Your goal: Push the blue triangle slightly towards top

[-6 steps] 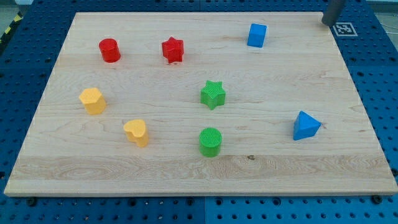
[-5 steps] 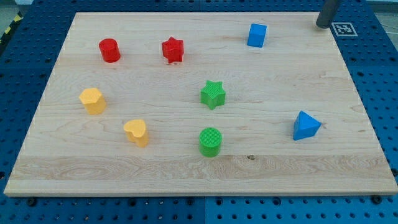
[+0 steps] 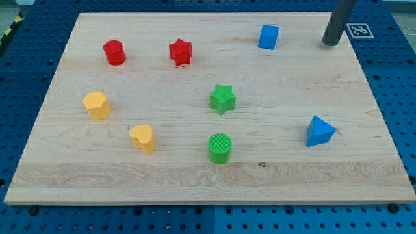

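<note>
The blue triangle (image 3: 320, 131) lies on the wooden board (image 3: 195, 175) near the view's right edge, a little below mid-height. My tip (image 3: 331, 43) stands on the board near the view's top right, well above the triangle and apart from it. The blue cube (image 3: 268, 37) sits to the left of my tip, not touching it.
A red cylinder (image 3: 114, 52) and a red star (image 3: 181, 52) sit at the top left. A green star (image 3: 222, 99) and a green cylinder (image 3: 220, 148) are in the middle. Two yellow blocks (image 3: 97, 105) (image 3: 142, 138) sit at the left. A marker tag (image 3: 359, 29) lies off the board's top right corner.
My tip has moved down and slightly left, from the board's top right corner onto the board. No block has moved.
</note>
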Available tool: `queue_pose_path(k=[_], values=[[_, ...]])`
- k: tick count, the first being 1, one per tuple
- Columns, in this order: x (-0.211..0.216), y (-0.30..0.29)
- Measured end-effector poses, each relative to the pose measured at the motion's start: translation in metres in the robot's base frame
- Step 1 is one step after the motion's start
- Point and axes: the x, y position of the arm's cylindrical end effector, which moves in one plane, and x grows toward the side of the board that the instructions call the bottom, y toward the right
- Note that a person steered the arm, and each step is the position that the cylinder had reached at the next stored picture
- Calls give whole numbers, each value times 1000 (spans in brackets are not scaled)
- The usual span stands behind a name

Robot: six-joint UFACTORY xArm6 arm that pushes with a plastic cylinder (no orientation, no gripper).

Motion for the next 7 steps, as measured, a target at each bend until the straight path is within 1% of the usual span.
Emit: queue_pose_path(k=[2, 4, 6, 7], values=[[39, -25], [68, -44], [76, -47], [87, -52]])
